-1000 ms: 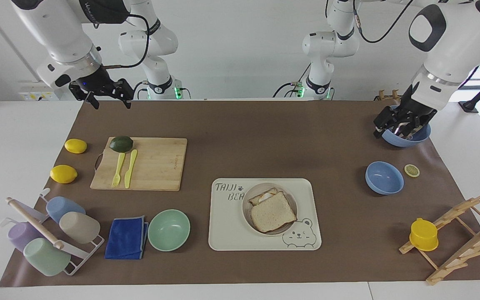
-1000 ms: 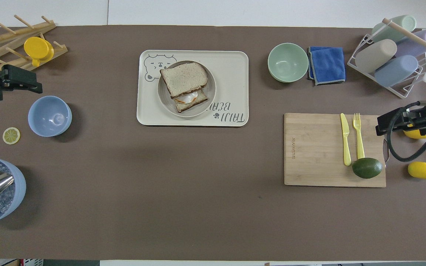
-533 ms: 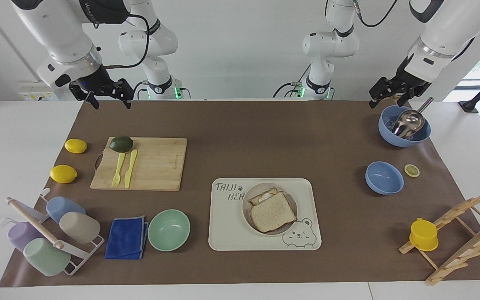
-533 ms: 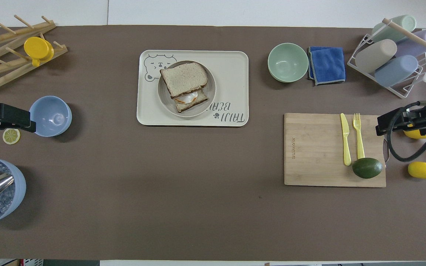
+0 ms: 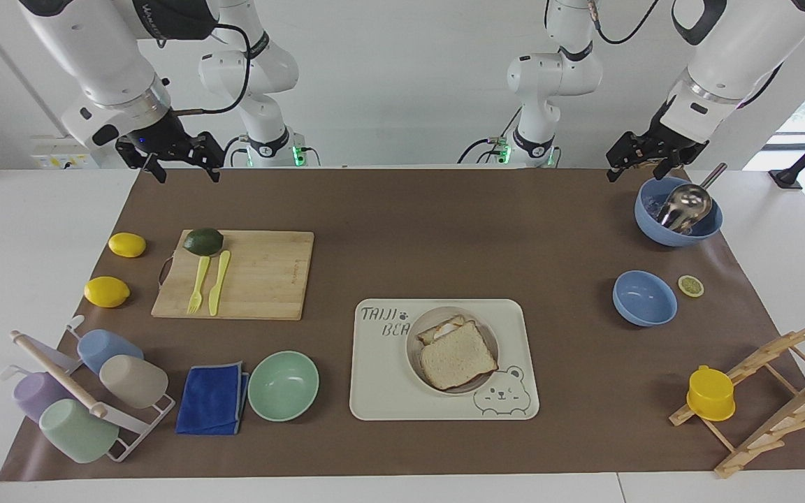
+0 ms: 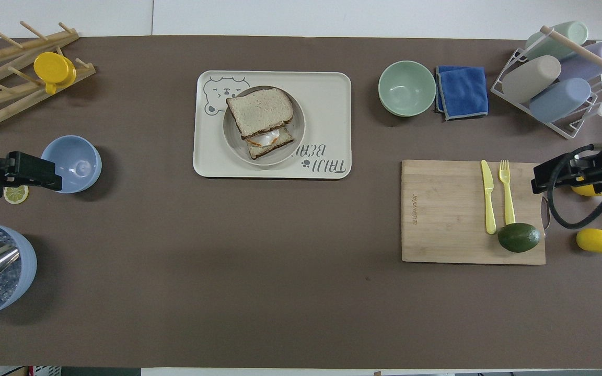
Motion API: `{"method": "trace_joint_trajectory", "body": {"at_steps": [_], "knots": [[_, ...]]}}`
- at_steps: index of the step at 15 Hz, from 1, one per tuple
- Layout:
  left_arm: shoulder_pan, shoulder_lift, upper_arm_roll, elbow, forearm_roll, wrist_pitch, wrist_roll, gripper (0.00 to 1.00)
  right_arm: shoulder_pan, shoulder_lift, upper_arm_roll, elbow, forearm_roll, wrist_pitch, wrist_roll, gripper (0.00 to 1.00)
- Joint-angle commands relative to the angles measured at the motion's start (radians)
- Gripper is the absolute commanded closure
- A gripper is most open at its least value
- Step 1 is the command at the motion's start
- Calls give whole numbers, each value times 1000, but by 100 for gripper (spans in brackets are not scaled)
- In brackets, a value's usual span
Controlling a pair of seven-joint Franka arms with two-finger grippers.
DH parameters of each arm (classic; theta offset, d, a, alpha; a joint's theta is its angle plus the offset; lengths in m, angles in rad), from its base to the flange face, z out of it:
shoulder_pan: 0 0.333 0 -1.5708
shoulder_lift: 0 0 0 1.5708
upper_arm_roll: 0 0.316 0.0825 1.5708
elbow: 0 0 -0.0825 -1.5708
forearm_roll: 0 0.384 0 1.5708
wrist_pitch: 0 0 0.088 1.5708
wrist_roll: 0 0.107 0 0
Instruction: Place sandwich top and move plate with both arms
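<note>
The sandwich top (image 5: 458, 355) (image 6: 260, 110), a pale slice with a brown crust, lies askew on an egg toast on the round beige plate (image 5: 413, 351) (image 6: 298, 134). The plate rests on the cream bear tray (image 5: 388, 391) (image 6: 327, 94). My left gripper (image 5: 634, 171) (image 6: 39, 175) hangs open and empty above the mat, over the spot beside the empty blue bowl. My right gripper (image 5: 189, 175) (image 6: 546, 180) waits open and empty, up in the air over the mat edge by the cutting board. Both are far from the plate.
A cutting board (image 5: 249, 276) holds an avocado, a fork and a knife, with two lemons (image 5: 107, 291) beside it. A mint bowl (image 5: 283, 385), a blue cloth and a cup rack stand beside the tray. An empty blue bowl (image 5: 644, 298), a lemon slice and a wooden rack (image 5: 766, 391) lie at the left arm's end.
My left gripper has drawn back a little at the same height, so the scoop in the blue bowl now shows. The right arm has not moved.
</note>
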Motion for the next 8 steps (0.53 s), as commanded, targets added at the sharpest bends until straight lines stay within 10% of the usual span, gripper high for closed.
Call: {"method": "trace_joint_trajectory", "body": {"at_steps": [1,8], "knots": [[14,-10,-12,-10,19,-7,13,0,-5,-14,0,-10,0,-10,-8,0],[23,-16,-22,-13,59,1,34,0,-5,-14,0,-10,0,-10,-10,0]]}}
